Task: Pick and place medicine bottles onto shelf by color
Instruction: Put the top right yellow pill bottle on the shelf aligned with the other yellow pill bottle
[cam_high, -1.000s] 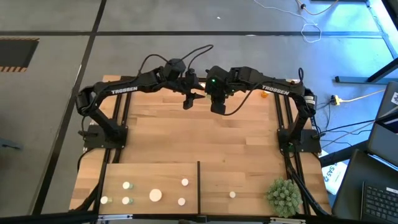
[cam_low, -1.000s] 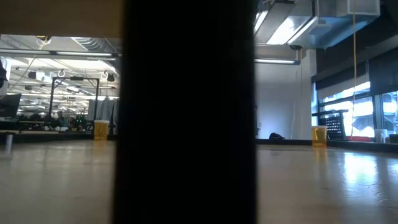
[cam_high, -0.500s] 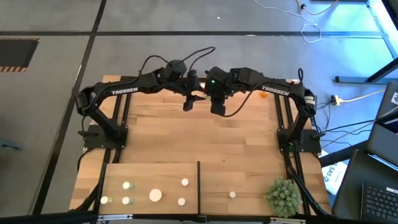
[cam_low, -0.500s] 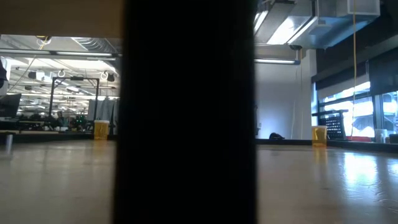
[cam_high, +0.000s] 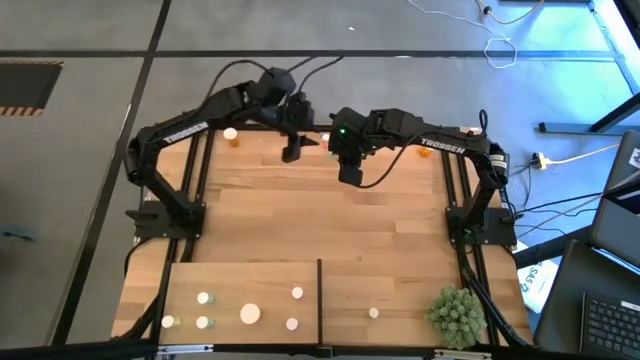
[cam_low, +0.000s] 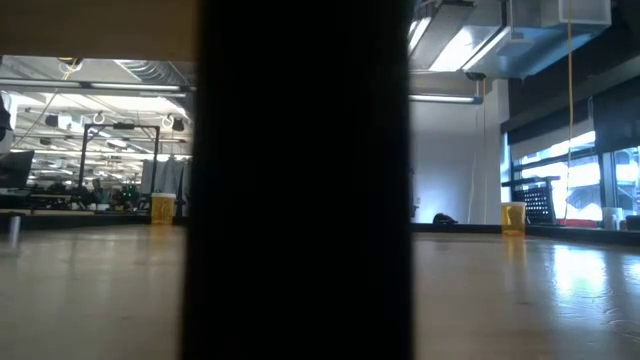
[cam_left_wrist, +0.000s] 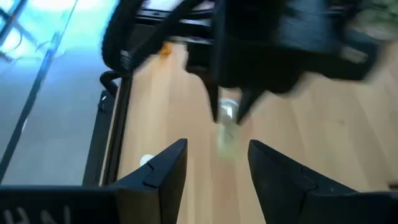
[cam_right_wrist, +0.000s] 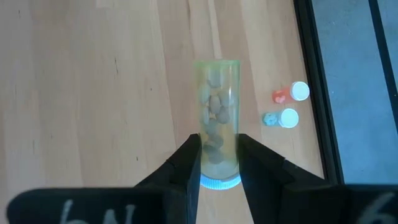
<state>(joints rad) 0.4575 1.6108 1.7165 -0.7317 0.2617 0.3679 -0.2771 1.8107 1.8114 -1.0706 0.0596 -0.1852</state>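
Right gripper (cam_right_wrist: 216, 163) — clamped on a green bottle (cam_right_wrist: 216, 118) near its capped end, at the table's (cam_high: 300, 220) far edge. Risk: it tips or slips in transit. Left gripper (cam_left_wrist: 216, 165) — fingers spread, empty, just beside; collision possible. Shelf (cam_high: 250, 280) well apart; divider (cam_high: 319, 300) and plant (cam_high: 458, 314) crowd the drop.
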